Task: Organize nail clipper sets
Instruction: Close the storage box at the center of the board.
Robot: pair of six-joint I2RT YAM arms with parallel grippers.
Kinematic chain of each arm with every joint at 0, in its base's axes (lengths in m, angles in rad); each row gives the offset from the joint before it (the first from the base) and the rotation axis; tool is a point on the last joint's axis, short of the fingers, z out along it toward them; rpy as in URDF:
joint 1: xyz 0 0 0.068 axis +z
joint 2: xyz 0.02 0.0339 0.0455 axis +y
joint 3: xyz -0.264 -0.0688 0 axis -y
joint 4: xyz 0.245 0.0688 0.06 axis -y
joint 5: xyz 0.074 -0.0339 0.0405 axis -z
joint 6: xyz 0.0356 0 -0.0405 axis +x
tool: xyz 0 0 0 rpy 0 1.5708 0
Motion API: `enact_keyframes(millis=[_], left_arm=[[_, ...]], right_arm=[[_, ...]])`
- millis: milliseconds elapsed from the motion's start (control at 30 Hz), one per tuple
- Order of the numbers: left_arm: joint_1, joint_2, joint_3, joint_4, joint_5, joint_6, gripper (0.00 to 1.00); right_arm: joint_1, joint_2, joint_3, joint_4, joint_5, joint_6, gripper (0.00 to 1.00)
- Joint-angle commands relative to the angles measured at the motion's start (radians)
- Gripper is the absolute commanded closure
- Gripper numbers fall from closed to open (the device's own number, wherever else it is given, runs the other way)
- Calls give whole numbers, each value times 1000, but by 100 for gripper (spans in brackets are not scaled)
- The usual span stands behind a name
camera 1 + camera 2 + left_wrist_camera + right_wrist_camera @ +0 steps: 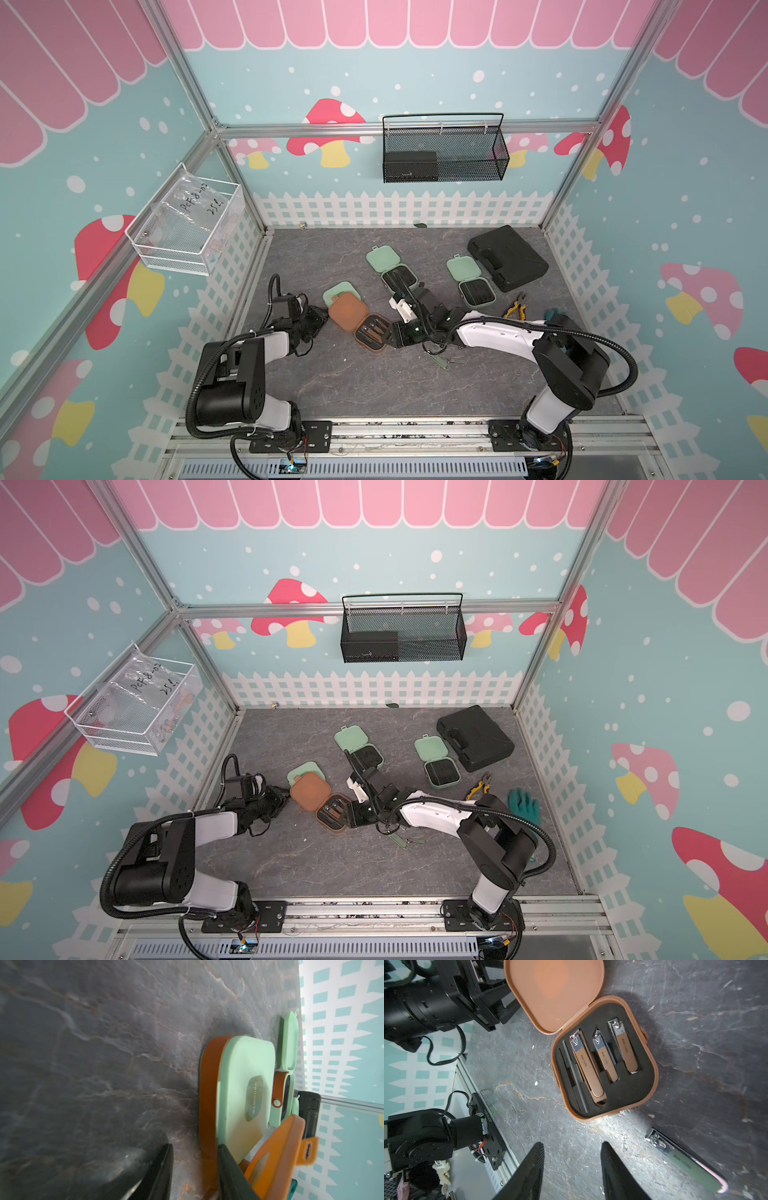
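**A:** What are both top views showing?

**B:** The brown case (pixel 348 312) (pixel 309 791) is lying open near the middle of the table (pixel 353 386). Its lid is resting partly on a closed mint case (pixel 337 289) just behind it. The left gripper (pixel 321 320) is sitting just left of the brown case and the right gripper (pixel 392 334) just right of it. From up there, nobody can tell how the jaws are standing.

**A:** And the other sets?

**B:** A second mint case (pixel 390 268) is lying open behind the brown case. A third mint case (pixel 470 281) is lying open further right, beside the tool case (pixel 507 257). Loose clippers (pixel 441 360) are lying right of the brown case, under the right arm.

**A:** What is the left wrist view giving?

**B:** The left gripper (pixel 195 1146) is holding its jaws apart, with the orange edge of the closed mint case between them. One finger (pixel 228 1167) is sitting just beside the closed mint case (pixel 245 1084). The brown case's lid (pixel 276 1157) is leaning over that mint case.

**A:** And the right wrist view?

**B:** The right gripper (pixel 572 1144) is also holding its jaws apart and is gripping nothing. It is pointing at the brown case (pixel 554 987) but not touching it. Three slotted clippers (pixel 588 1064) are sitting in the black insert. One of the loose clippers (pixel 687 1161) is lying on the table beside the case.
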Motion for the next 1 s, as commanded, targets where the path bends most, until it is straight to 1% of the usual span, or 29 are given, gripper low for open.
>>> enact_keyframes(millis=[0, 67, 300, 400, 533, 633, 800, 900, 967], left_arm=[[5, 16, -12, 130, 79, -29, 61], [5, 14, -20, 153, 100, -35, 61], [-7, -14, -60, 291, 192, -48, 60], [-35, -5, -57, 338, 228, -46, 60], [-112, 7, -37, 371, 239, -50, 60], [-168, -4, -31, 369, 221, -51, 60], [-205, -55, -48, 322, 187, -42, 60], [-217, -102, -56, 256, 166, -15, 61], [-234, -135, -53, 192, 142, 14, 60]], right_arm=[[-9, -1, -22, 112, -28, 87, 51], [-12, 14, -31, 140, -30, 105, 51], [-16, 76, -7, 152, -23, 119, 51], [-15, 80, -19, 166, -27, 131, 51], [-15, 64, -47, 172, -24, 146, 48], [-16, 51, -75, 188, -23, 162, 45], [-15, 39, -135, 255, -30, 204, 43], [-15, 20, -180, 327, -51, 226, 40], [-14, 1, -206, 361, -67, 218, 37]])
